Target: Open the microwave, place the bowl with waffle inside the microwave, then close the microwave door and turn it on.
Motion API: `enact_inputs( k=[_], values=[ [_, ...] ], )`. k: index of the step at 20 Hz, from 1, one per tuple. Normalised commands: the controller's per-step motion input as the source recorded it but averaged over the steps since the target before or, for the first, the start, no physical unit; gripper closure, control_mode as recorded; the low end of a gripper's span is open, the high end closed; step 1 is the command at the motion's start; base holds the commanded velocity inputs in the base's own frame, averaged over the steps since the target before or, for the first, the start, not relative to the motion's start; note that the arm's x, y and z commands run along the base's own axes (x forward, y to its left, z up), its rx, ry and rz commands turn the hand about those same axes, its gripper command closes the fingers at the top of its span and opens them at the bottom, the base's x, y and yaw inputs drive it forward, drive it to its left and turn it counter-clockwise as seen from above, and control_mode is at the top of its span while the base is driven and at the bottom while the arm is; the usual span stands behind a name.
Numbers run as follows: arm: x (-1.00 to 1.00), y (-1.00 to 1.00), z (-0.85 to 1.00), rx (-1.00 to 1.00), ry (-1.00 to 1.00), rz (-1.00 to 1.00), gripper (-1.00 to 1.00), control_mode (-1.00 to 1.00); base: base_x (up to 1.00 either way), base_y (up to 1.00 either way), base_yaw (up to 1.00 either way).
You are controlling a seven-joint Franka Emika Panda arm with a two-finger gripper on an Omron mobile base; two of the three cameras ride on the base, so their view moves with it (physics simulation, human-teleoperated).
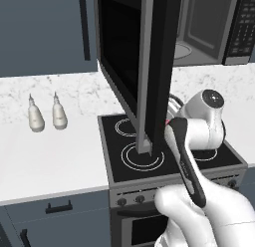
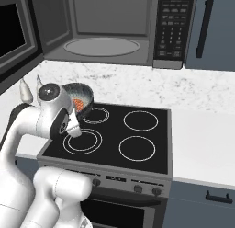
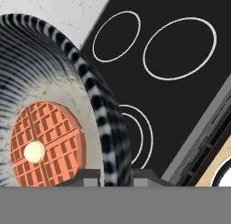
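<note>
Bowl (image 3: 54, 83) rim sits pinched in your hand (image 3: 115, 175), waffle (image 3: 45, 144) inside; the open door (image 1: 149, 66) hides it, frame centre.

The white arm rises from the base and bends forward at the elbow, with the wrist turned down and away. The hand (image 3: 116, 174) is low, and its two dark fingertips (image 3: 88, 175) stand one at each side of the bowl (image 3: 101, 114) rim, closed on it.
</note>
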Motion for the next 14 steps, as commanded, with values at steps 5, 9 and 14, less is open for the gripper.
enact_inputs(
  k=[5,9,14],
  values=[
    [-0.40,-0.20,0.87,0.04,0.09,-0.11,1.00,-1.00,0.00,0.00,0.00],
    [-0.43,-0.36,0.98,0.12,0.07,-0.09,1.00,-1.00,0.00,0.00,0.00],
    [-0.34,-0.46,0.88,0.13,0.00,-0.05,1.00,-1.00,0.00,0.00,0.00]
  ],
)
